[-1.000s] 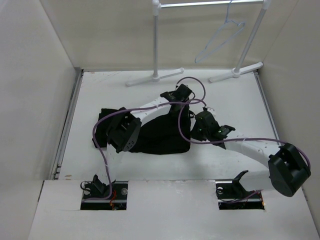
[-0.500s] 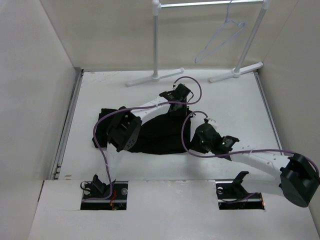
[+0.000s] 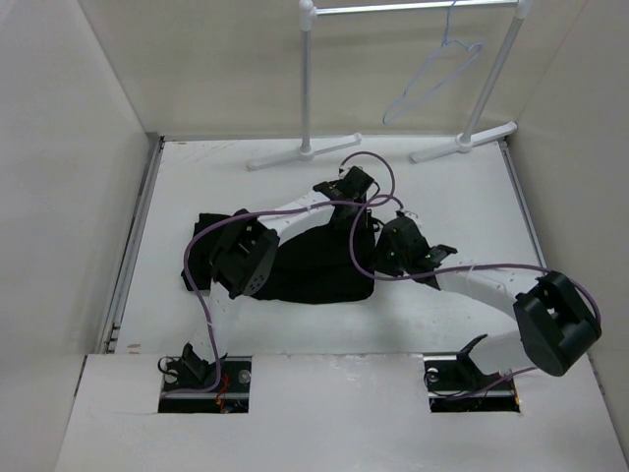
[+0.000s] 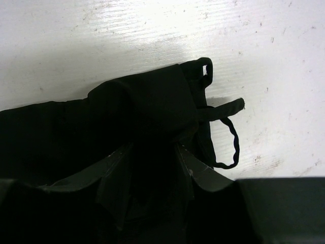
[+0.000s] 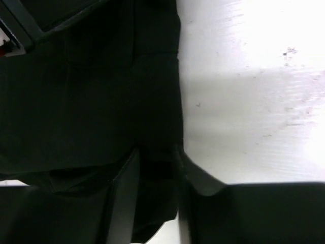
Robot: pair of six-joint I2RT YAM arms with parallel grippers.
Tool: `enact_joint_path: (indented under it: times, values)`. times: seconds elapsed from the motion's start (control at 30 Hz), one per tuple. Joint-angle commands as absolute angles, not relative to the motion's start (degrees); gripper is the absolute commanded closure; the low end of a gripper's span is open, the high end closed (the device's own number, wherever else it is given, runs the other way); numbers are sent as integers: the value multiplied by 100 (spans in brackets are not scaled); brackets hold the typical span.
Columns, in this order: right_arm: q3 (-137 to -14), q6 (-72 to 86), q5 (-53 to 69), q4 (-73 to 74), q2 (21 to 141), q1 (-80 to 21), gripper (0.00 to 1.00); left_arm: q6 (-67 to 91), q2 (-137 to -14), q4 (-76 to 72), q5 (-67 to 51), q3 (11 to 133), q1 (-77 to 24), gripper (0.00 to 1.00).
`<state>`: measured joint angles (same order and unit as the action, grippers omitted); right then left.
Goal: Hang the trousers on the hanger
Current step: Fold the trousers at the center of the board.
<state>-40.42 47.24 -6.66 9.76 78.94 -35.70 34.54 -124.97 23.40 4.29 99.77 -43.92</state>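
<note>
Mid-table, the trousers (image 3: 314,265) lie in a black heap, and both arms reach in at its right end. The left tool (image 4: 153,147) is part open over a bunch of cloth, with a black strap (image 4: 223,109) poking out onto the bare table (image 3: 462,197) just beside it. The right tool (image 5: 157,150) is closing, fingers parted astride the cloth's edge. Over by the far right corner, the hanger (image 3: 432,84) dangles from the white rail stand (image 3: 308,88), well apart from the trousers.

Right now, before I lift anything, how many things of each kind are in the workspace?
trousers: 1
hanger: 1
rail stand: 1
grippers: 2 (left gripper, right gripper)
Total: 5
</note>
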Motion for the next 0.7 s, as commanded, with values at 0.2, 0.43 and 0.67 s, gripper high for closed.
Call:
enact_joint_path:
  times: [0.2, 0.43, 0.67]
  values:
    - [-4017, 4728, -720, 728, 7622, -3625, 94, 3524, -12217, 2329, 413, 9949, -4373, 65]
    - [-3490, 5176, -738, 1450, 6891, -4055, 97, 3595, -12401, 2285, 448, 10037, -4320, 65]
    - [-3068, 5853, -791, 1477, 7180, -4354, 92, 3744, -12384, 2189, 431, 9853, -4364, 61]
